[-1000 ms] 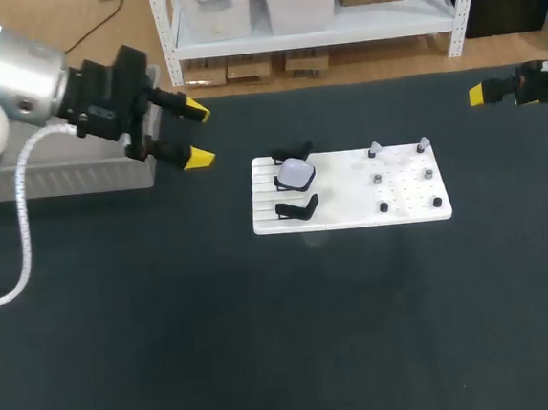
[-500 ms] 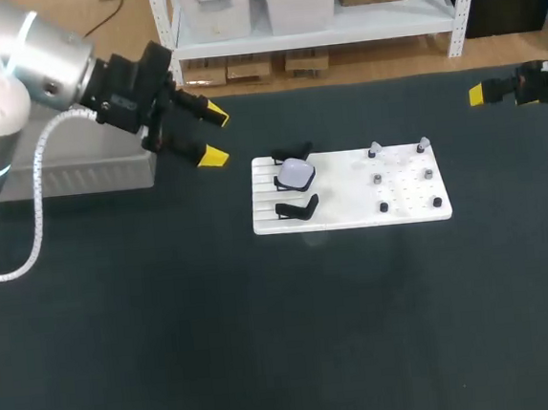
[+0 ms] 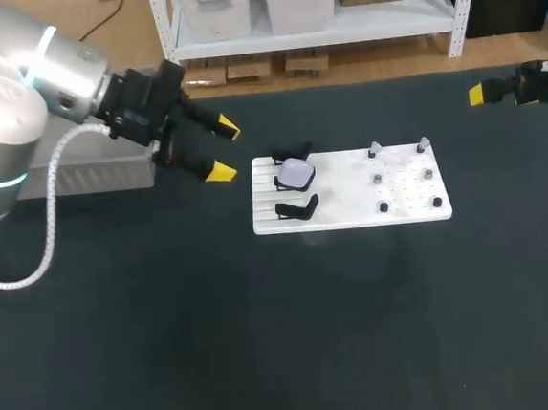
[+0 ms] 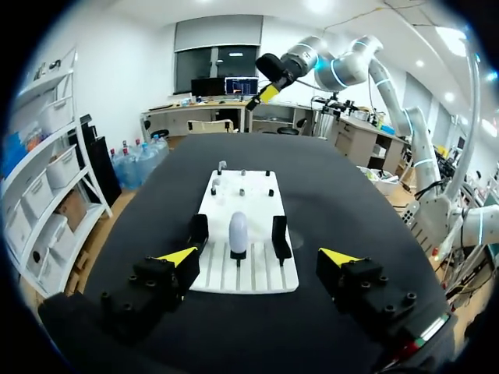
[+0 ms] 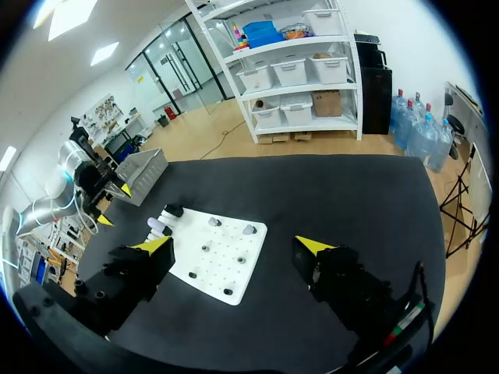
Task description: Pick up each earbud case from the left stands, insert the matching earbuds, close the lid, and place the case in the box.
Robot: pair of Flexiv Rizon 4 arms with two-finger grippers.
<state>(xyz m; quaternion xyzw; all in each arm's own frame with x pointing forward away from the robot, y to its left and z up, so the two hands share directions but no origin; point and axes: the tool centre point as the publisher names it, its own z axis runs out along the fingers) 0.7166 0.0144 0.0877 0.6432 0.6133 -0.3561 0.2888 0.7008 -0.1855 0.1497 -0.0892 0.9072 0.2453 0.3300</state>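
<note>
Earbud case (image 3: 296, 173) (white), left gripper (image 3: 224, 150) nearby

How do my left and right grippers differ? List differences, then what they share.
The left gripper hangs close beside the white board's stand end; the right gripper sits at the table's right edge, far from the board. The left gripper points at the earbud case; the right gripper faces the board's peg end. Both are open and empty.
</note>
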